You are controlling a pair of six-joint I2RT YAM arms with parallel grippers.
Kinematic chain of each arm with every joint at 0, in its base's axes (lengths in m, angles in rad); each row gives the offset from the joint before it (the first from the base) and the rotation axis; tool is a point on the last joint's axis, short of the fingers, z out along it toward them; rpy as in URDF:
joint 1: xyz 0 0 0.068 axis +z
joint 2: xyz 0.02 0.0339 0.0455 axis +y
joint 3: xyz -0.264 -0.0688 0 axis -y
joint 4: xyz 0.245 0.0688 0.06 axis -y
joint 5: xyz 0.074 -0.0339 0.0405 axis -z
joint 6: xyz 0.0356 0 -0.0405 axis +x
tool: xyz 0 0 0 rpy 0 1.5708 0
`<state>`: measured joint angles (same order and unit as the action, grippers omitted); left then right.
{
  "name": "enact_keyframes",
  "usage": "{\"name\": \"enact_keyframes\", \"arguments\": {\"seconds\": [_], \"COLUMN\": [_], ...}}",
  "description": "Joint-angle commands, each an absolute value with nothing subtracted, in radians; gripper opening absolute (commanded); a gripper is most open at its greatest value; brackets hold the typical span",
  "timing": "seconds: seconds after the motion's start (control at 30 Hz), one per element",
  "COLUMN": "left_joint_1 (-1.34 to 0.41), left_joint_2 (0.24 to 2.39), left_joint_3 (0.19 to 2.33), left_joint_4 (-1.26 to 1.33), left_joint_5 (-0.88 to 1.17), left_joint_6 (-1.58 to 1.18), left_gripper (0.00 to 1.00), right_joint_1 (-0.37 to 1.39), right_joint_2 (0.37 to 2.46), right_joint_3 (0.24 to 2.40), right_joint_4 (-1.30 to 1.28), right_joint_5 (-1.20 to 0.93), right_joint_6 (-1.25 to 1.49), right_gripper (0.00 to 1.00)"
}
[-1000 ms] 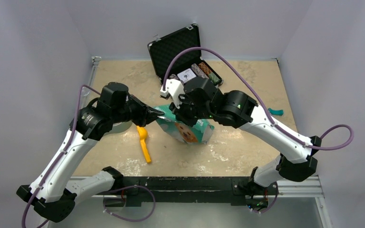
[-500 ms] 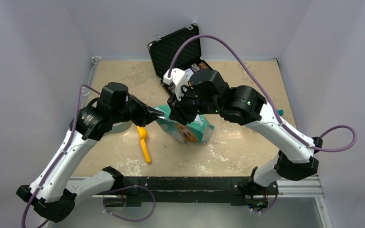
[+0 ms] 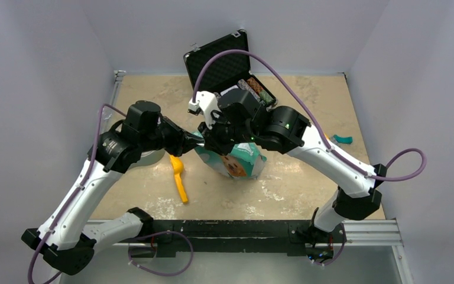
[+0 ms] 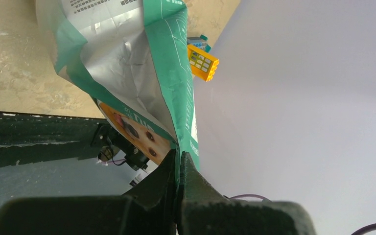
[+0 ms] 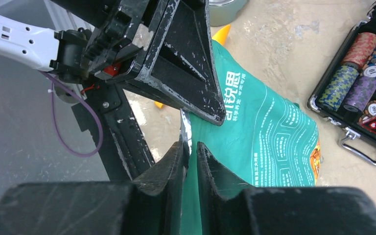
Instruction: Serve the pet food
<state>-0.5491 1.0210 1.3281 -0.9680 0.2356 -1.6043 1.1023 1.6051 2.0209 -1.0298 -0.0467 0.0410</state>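
pinching pouch (image 3: 239, 161) top edge tight with left gripper (image 4: 178, 164), mid table (image 3: 307, 94); straddling the same edge with right gripper (image 5: 191, 149), clamped or not impossible to tell; best to seat it fully on one wall, then pull apart slowly, keeping pouch upright so kibble, unseen and presumably inside, does not spill

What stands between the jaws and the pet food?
Only the teal-green foil pouch itself; no kibble shows. The left gripper pinches its edge, and the right gripper has its jaws around the edge too.
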Motion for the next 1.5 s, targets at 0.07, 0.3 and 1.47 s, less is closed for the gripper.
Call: {"name": "enact_keyframes", "arguments": {"seconds": [0.07,0.3,1.47], "left_joint_1": [-0.541,-0.541,-0.541], "left_joint_2": [1.016,1.026,1.073], "left_joint_3": [1.382,1.384,1.465], "left_joint_4": [-0.928,-0.918,-0.964], "left_joint_5": [0.246,0.243,0.213], "left_joint_6": [-1.587,-1.586,-1.587], "left_gripper": [0.00,0.00,0.00], "right_joint_1": [1.109,1.109,1.138], "right_joint_2": [1.537,1.530,1.408], "right_joint_3": [1.950,1.912,1.666], "right_joint_4": [-1.011,-1.046,-0.993], "right_joint_5": [0.110,0.227,0.427], "right_joint_6": [0.013,0.009,-0.150], "right_gripper": [0.06,0.12,0.00]}}
